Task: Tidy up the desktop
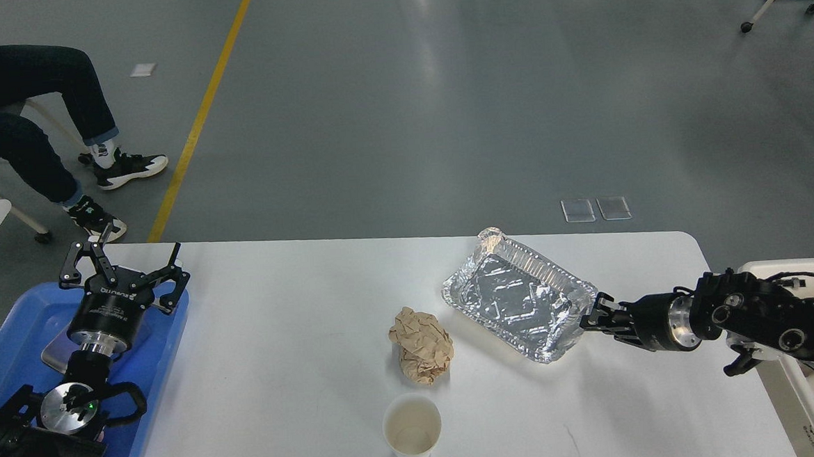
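Desktop [281, 346] lies beneath right jaws [588, 316] pinching foil tray [518, 292].

Head camera looks forward, down onto desktop [301, 331].

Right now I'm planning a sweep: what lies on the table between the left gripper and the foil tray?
In the head view, only bare desktop lies between the open left gripper and the foil tray; the crumpled brown paper sits nearer me.

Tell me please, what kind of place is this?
Probably a robotics lab or workshop hall: a wide grey floor with a yellow line, rolling furniture legs at the far right, and a white desktop set up with litter.
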Robot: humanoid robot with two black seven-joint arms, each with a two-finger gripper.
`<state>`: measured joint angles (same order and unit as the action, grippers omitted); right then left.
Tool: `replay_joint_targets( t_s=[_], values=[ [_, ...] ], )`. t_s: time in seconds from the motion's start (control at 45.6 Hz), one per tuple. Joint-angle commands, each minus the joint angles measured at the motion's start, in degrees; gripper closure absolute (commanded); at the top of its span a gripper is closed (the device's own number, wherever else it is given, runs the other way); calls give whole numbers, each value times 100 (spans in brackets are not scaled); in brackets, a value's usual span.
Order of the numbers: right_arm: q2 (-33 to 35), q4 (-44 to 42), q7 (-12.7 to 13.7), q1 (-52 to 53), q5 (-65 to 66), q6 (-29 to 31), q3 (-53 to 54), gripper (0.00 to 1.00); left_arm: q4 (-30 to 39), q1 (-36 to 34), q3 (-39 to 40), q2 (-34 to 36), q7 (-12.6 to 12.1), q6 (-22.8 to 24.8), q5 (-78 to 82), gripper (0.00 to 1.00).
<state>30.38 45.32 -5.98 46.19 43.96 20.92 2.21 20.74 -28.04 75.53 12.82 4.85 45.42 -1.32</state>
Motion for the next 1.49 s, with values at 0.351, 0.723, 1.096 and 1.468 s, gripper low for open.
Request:
replay_joint_targets(
  t_s=[0.351, 0.723, 1.096, 1.468],
  values=[
    [-6, -445, 0, 153, 271, -1, -317, 100, 0, -18, -47, -17, 7, -15, 0, 2],
    [583, 311, 9, 364, 61, 360, -150, 0, 0, -18, -47, -8, 7, 2, 0, 2],
    [2400, 2040, 0, 294, 61, 298, -124, 0, 0, -18, -65, -52, -2, 2, 0, 2],
    [5512, 3844, -9, 294, 69, 693, -106, 0, 0, -18, -74, -105, -2, 28, 0, 2]
  ],
)
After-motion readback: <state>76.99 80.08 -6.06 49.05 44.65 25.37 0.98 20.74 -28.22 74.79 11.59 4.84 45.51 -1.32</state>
